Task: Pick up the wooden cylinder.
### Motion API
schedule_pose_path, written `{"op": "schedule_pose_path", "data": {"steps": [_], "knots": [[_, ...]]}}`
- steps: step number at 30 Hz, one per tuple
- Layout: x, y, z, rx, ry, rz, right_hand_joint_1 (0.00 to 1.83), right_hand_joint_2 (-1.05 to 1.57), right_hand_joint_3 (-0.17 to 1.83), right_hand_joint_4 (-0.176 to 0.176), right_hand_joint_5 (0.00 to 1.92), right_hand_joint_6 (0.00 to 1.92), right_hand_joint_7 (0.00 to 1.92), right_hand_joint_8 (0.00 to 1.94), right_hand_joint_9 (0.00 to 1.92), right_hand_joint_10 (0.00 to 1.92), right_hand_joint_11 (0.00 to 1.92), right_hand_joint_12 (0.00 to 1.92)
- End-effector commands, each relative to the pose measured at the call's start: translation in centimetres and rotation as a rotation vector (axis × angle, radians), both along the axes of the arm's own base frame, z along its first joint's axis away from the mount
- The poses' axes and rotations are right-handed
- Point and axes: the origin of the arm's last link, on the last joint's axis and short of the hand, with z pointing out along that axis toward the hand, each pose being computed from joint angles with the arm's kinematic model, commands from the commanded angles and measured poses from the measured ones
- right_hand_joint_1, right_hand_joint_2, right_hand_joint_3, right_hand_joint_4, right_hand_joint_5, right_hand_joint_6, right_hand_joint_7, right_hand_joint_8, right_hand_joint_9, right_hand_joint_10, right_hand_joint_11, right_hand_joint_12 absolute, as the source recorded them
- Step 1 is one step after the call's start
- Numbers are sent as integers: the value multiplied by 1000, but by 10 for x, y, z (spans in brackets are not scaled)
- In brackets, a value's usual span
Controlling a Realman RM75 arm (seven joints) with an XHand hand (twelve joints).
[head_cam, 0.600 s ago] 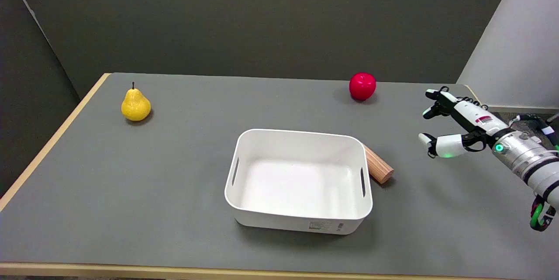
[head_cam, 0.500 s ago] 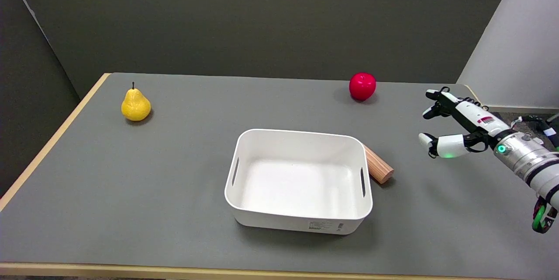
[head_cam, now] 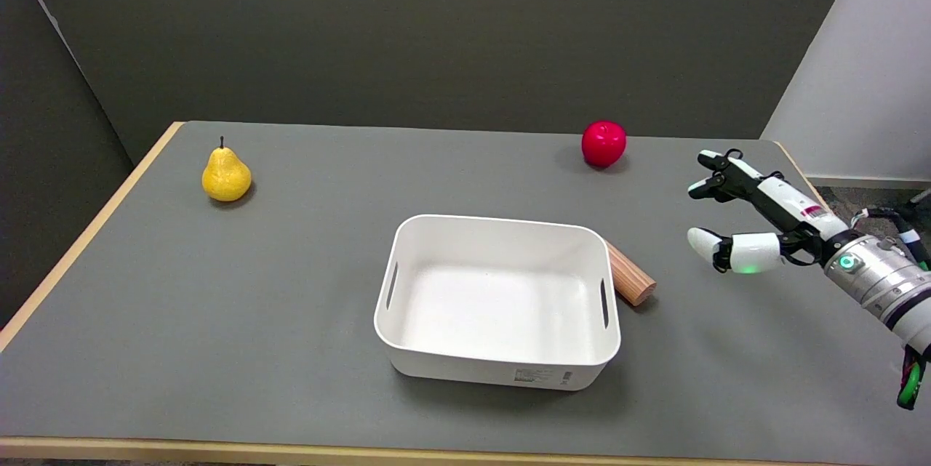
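The wooden cylinder (head_cam: 629, 275) lies on its side on the grey counter (head_cam: 291, 320), tucked right against the right-hand wall of the white bin (head_cam: 502, 299), its far end hidden behind the bin's rim and its round cut end pointing toward the near right; the right hand (head_cam: 749, 222) reaches in from the lower right and hangs in the air to the right of the cylinder, well apart from it, touching nothing; the hand is spread wide and holds nothing, its fingers (head_cam: 716, 175) stretched out toward the left and its thumb (head_cam: 709, 244) jutting out below them with a clear gap between; a green light glows on the thumb's white casing and another on the silver wrist (head_cam: 869, 273) behind it; the bin sits in the middle of the counter, rectangular with rounded corners, a slot handle in each short wall and a small label on its near side; a yellow pear (head_cam: 226, 174) stands upright at the far left, stem up, well apart from everything else; a red apple (head_cam: 604, 143) sits at the far edge, beyond the bin and up to the left of the hand; a pale wooden strip runs along the counter's left and near edges.
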Motion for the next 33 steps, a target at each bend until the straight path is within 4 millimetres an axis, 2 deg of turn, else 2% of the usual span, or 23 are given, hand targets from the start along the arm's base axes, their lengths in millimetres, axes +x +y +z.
{"op": "schedule_pose_path", "data": {"steps": [1, 7, 16, 20, 25, 28, 33], "knots": [[-1, 7, -6, 80, 44, -26, 819, 599, 937, -113, 7, 245, 349, 729, 170, 849, 14, 1223], [1, 0, -12, 92, 218, -73, 828, 604, 945, -110, 26, 262, 378, 733, 187, 877, 30, 1234], [7, -1, -4, 92, 342, -85, 790, 597, 948, -105, 58, 268, 421, 734, 226, 905, 67, 1279], [-3, 0, -18, 139, 338, -105, 781, 598, 946, -102, 64, 274, 424, 733, 233, 911, 79, 1293], [-29, 1, -33, 158, 405, -176, 660, 606, 887, -110, 20, 268, 358, 708, 194, 908, 86, 1306], [-35, -2, -44, 199, 440, -175, 608, 606, 877, -116, -1, 246, 320, 678, 173, 884, 80, 1304], [-37, -6, -48, 219, 494, -172, 557, 610, 860, -122, -1, 239, 318, 656, 171, 889, 93, 1317]]}}
